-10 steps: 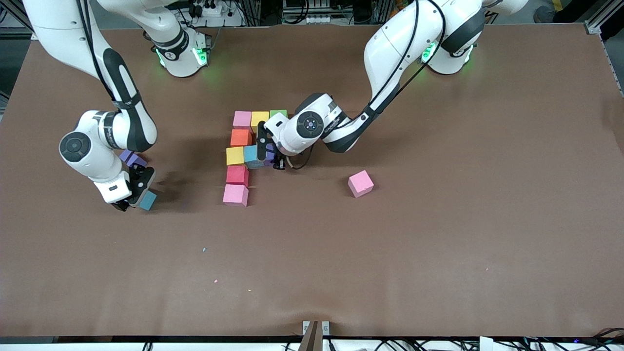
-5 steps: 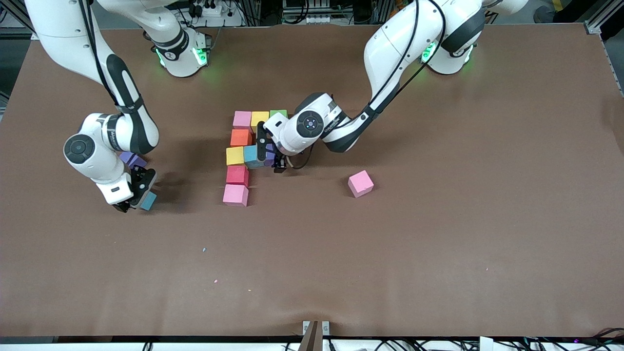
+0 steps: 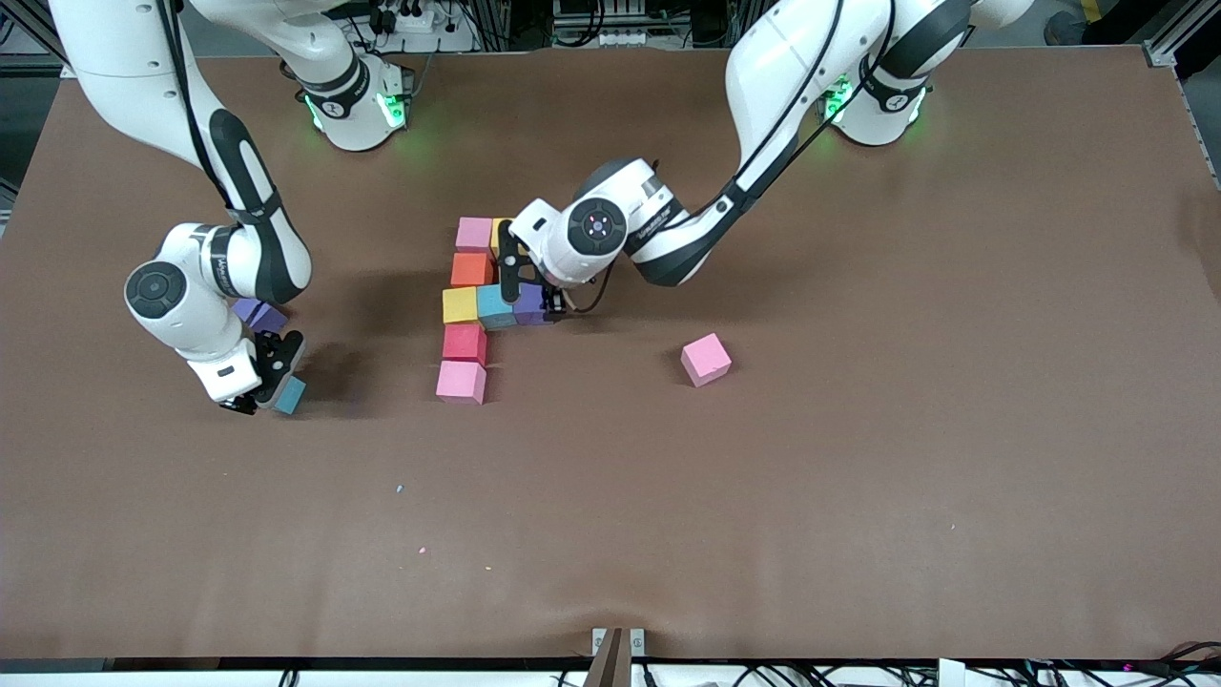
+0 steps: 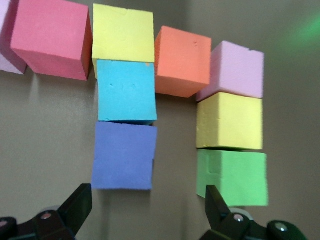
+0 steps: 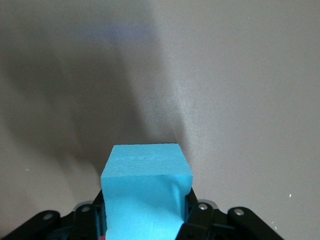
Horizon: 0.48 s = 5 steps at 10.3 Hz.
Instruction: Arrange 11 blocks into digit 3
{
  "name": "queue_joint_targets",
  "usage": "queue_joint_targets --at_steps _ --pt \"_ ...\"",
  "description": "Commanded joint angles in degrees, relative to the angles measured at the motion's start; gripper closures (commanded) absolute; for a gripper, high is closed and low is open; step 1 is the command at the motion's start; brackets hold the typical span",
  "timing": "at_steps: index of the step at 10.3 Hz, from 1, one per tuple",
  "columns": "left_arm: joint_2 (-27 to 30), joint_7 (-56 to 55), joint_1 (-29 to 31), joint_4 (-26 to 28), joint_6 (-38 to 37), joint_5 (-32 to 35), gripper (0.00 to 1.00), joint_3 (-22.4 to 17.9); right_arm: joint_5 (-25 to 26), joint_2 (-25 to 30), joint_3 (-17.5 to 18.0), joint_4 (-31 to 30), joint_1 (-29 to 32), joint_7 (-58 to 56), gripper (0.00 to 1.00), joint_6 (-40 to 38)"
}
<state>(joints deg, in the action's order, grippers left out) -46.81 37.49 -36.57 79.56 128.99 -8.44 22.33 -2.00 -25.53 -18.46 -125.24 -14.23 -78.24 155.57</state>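
Right gripper (image 3: 259, 396) on blue block (image 3: 289, 394) — closing

No legible text, label, brand, number or sign appears in any view. Small white lettering runs along the dark wrist band of the right arm (image 3: 221, 260) and of the left arm (image 3: 652, 229), but it is too small to read. The blocks carry no markings.
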Motion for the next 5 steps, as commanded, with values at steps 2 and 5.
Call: queue_joint_targets --at_steps 2,5 --pt "3.7 -3.1 0.5 1.6 -3.6 0.3 0.0 0.0 0.0 1.2 2.6 2.2 -0.8 -1.9 0.83 -0.8" --pt "6.7 -3.6 2.8 1.6 -10.5 1.1 0.0 -1.6 -0.4 2.0 3.7 10.3 -3.8 0.0 0.83 -15.0"
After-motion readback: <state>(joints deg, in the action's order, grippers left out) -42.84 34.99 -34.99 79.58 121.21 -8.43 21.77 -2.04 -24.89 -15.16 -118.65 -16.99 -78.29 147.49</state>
